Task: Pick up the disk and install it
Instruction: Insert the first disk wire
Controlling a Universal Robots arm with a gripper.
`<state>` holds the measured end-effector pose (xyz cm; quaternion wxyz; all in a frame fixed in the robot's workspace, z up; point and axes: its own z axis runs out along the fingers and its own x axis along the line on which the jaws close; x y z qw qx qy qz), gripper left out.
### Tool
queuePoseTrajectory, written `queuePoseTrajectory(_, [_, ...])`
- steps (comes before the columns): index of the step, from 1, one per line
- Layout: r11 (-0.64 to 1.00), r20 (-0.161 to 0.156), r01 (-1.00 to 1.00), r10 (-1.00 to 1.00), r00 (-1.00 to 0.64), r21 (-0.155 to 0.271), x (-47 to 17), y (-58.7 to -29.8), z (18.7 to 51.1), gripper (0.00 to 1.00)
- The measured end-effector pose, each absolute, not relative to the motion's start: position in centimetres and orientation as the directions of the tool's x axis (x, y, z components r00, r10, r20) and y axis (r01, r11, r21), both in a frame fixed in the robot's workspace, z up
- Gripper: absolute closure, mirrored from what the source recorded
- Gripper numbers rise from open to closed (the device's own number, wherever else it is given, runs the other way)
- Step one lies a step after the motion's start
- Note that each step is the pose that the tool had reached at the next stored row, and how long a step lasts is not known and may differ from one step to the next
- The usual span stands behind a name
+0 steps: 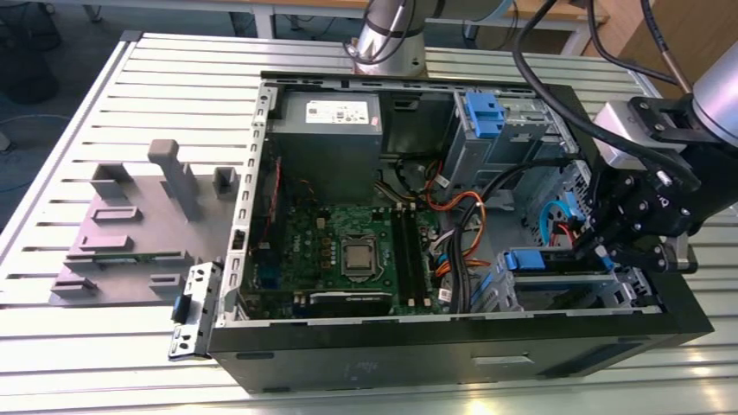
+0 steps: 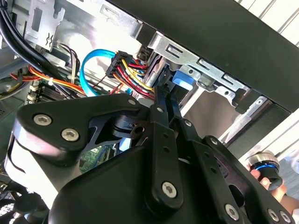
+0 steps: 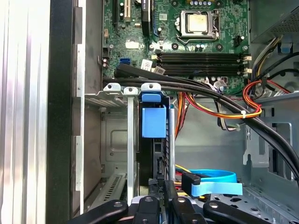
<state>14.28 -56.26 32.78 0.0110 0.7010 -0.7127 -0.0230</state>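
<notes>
The disk (image 3: 154, 149) stands on edge in the grey drive cage (image 3: 117, 93) at the open computer case's front corner, its blue carrier (image 3: 153, 122) facing the motherboard. In the exterior view the carrier's blue end (image 1: 528, 259) pokes out of the cage at the lower right. My gripper (image 3: 162, 184) hangs over the disk's cable-side end, fingers drawn together with the tips against it. In the second wrist view the gripper (image 2: 164, 86) reaches the blue carrier (image 2: 183, 80) beside the cage wall. From outside, the gripper (image 1: 580, 252) sits just right of the cage.
Thick black cables (image 3: 224, 100) and orange-yellow wires (image 3: 252, 100) cross beside the cage. A blue flat cable (image 3: 215, 182) lies by the fingers. Motherboard (image 1: 346, 251), power supply (image 1: 332, 121) and a blue bracket (image 1: 482, 111) fill the case. A grey fixture (image 1: 138, 225) lies left. A hand (image 2: 266, 175) holds a knob.
</notes>
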Motion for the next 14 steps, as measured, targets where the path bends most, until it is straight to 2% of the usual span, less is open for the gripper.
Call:
queuePoseTrajectory(8, [0.016,-0.018,-0.999,-1.000,-0.017,0.048,14.28,-56.26,32.70,0.82])
queuePoseTrajectory(9, [0.016,-0.017,-0.999,-1.000,-0.017,0.048,14.28,-56.26,32.72,0.75])
queuePoseTrajectory(14, [0.016,-0.016,-0.999,-1.000,-0.017,0.048,14.28,-56.26,32.82,0.75])
